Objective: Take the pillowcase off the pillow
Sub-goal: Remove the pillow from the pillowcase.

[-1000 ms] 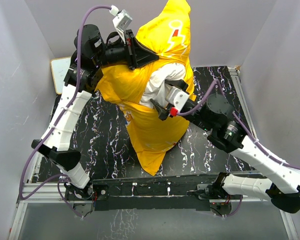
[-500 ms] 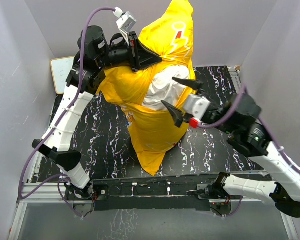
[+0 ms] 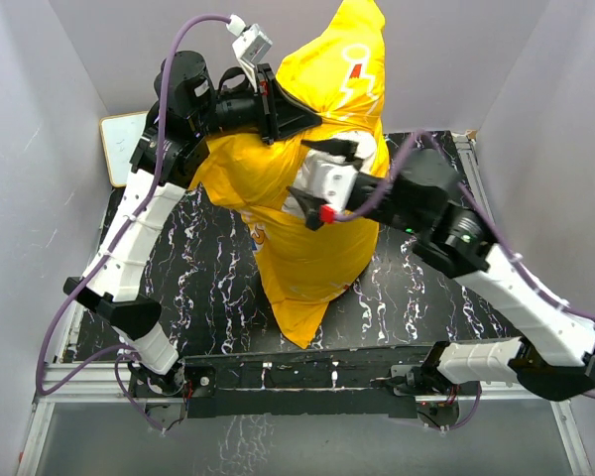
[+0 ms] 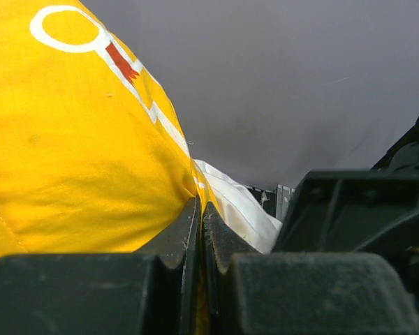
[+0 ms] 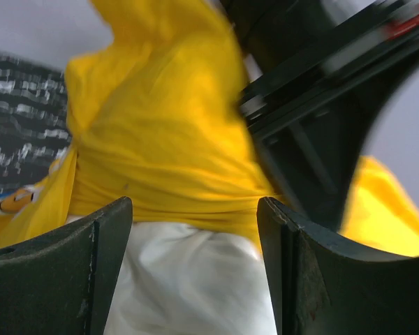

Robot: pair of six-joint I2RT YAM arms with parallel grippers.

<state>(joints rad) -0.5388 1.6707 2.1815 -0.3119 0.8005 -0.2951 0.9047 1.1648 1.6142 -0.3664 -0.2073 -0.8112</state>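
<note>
Room: plain grey walls (image 3: pixel 40 149) on three sides. The counter (image 3: pixel 208 288) is black with white marble veining.

pillowcase (image 3: pixel 307 258): bright yellow, bunched and raised over mid-counter. In the top view its long axis runs near-to-far. The peaked end, with white-and-red print, points at the back wall. The tapered end points at the near edge and lies low over the counter. Left wrist view shows the printed face (image 4: pixel 77 139) bulging on the left.

pillow (image 5: pixel 188 279): white and still inside the case. It shows only at a gap in the yellow folds mid-bundle. Left wrist view shows a white lobe (image 4: pixel 241 209) poking out just right of the fingers.

left end effector (image 3: pixel 312 119): reaches in from the left, high on the bundle. The fingers (image 4: pixel 188 237) are pressed together, with a yellow fold of the pillowcase pinched between them.

right end effector (image 3: pixel 317 178): comes in from the right at the mid-bundle gap, just below the left one. Fingers (image 5: pixel 91 265) are spread wide, with exposed pillow between them and yellow fabric above. That view is motion-blurred, so I can't tell whether the fingers touch the pillow.

white-faced board (image 3: pixel 124 139): at the counter's far-left corner, beside the left wall, clear of the bundle.
</note>
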